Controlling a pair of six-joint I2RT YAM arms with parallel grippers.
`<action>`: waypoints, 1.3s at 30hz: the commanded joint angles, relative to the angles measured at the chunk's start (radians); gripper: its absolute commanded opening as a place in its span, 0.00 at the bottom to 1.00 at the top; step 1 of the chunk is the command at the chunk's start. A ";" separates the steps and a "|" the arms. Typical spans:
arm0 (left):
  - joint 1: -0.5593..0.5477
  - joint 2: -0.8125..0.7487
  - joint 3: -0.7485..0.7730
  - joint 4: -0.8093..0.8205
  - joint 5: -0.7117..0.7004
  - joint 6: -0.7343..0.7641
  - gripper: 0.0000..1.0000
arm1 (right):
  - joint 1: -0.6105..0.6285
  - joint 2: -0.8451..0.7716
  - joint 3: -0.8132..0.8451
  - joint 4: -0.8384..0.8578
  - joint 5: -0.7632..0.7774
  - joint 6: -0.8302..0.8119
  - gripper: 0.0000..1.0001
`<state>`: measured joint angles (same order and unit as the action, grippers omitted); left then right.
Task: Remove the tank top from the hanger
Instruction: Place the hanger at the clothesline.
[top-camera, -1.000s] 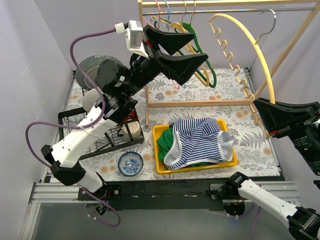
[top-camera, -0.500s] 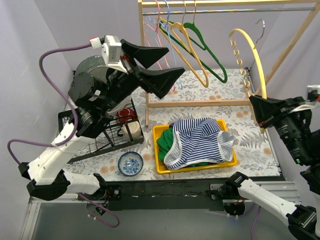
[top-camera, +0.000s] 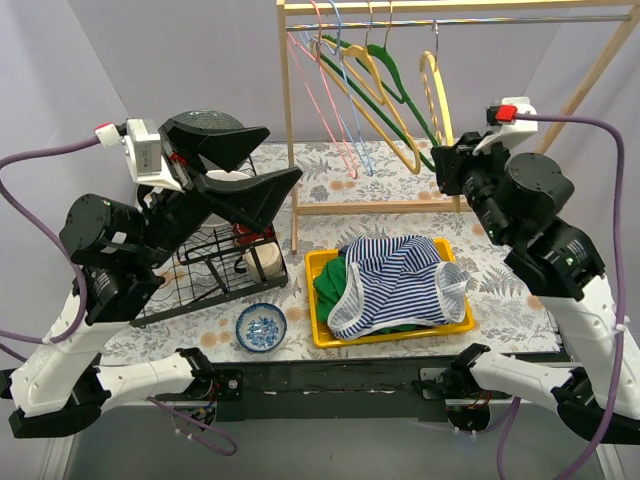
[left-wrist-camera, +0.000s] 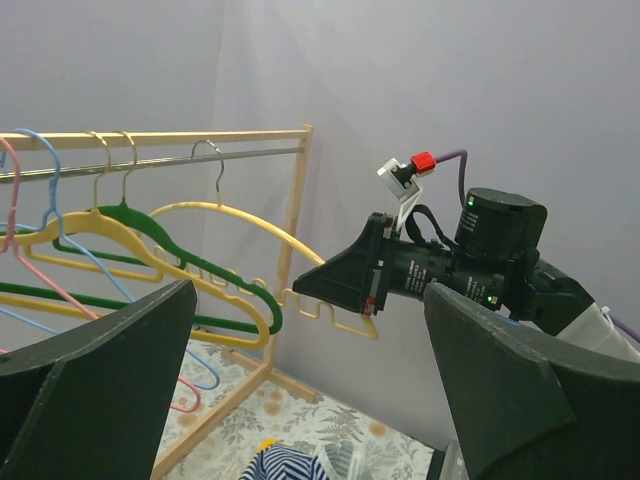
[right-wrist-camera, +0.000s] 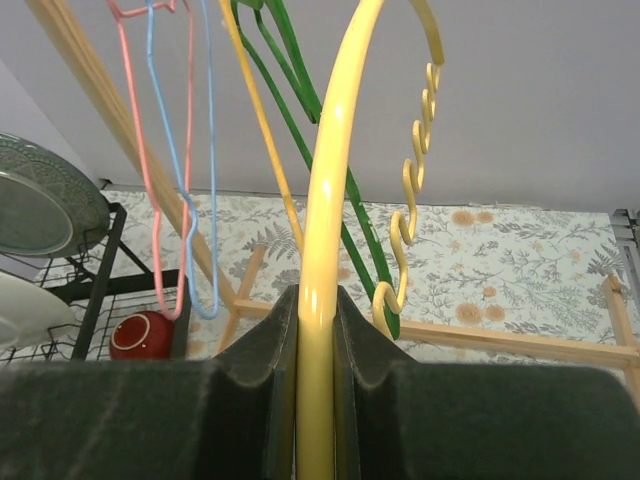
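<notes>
— What room do I have?
— Lilac-grey walls close in on the left and far sides, and a leaf-printed cloth covers the tabletop (top-camera: 500, 265). The wooden rack (top-camera: 292, 150) stands far, thin coloured hangers (top-camera: 398, 95) crowding its rail.
— And the pincers?
— My right pincer (right-wrist-camera: 317, 330) clamps the smooth yellow hanger (right-wrist-camera: 322, 230), whose notched arm is bare. My left pincer (top-camera: 283, 153) is spread wide, holding nothing. The striped tank top (top-camera: 395, 275) lies crumpled in the yellow tray (top-camera: 318, 262), near centre.
</notes>
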<state>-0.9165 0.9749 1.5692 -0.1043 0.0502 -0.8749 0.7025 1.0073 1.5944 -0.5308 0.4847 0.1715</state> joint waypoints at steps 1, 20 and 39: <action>0.002 -0.031 -0.026 -0.057 -0.036 0.042 0.98 | 0.000 0.010 0.070 0.199 0.068 -0.052 0.01; 0.004 -0.099 -0.070 -0.067 -0.056 0.054 0.98 | -0.006 0.080 0.107 0.267 0.132 -0.075 0.01; 0.004 -0.104 -0.101 -0.054 -0.061 0.056 0.98 | -0.218 0.137 0.053 0.262 -0.129 0.103 0.01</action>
<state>-0.9165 0.8734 1.4796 -0.1581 -0.0074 -0.8333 0.5438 1.1587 1.6539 -0.3660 0.4637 0.2028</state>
